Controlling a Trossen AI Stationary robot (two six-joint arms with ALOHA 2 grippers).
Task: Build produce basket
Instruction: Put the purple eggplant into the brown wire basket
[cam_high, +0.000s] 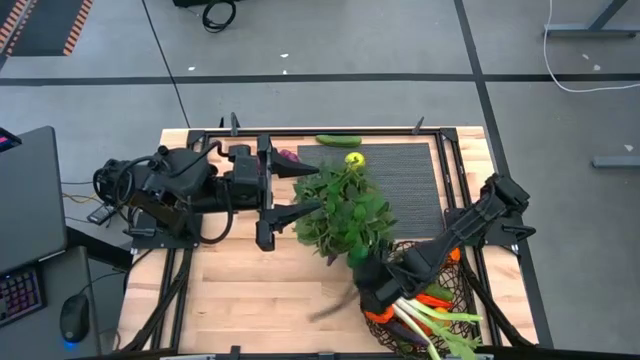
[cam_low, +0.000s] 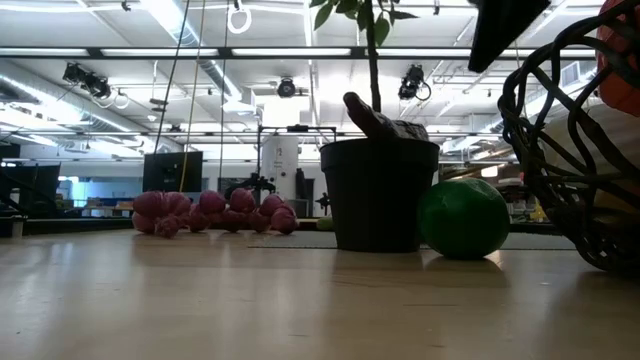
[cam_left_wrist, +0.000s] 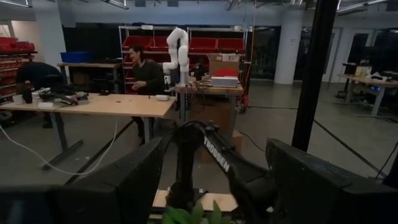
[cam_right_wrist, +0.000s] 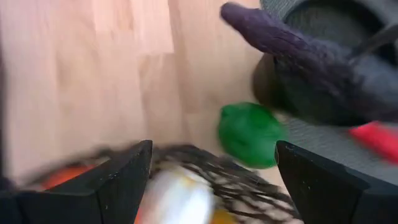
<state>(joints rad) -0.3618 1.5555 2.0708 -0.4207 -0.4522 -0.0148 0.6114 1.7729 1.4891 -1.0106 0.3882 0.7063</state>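
The dark wire basket (cam_high: 455, 305) stands at the table's near right corner, holding a leek (cam_high: 440, 325), a carrot (cam_high: 432, 298) and other produce. My right gripper (cam_right_wrist: 214, 180) hangs open and slanted down over the basket's left rim (cam_right_wrist: 205, 158), holding nothing. A green lime (cam_right_wrist: 249, 134) rests on the table between the basket and the potted plant (cam_high: 345, 215). A dark purple piece (cam_right_wrist: 292, 50) leans on the pot. Purple bulbs (cam_low: 210, 212), a cucumber (cam_high: 338, 141) and a yellow-green fruit (cam_high: 353, 159) lie farther back. My left gripper (cam_high: 295, 190) is open, level and high beside the plant.
A black ribbed mat (cam_high: 405, 180) covers the far middle of the table under the plant. A red piece (cam_right_wrist: 373, 138) lies near the pot. Bare wood (cam_high: 260, 290) stretches over the near left. A person stands by a table in the room beyond (cam_left_wrist: 146, 71).
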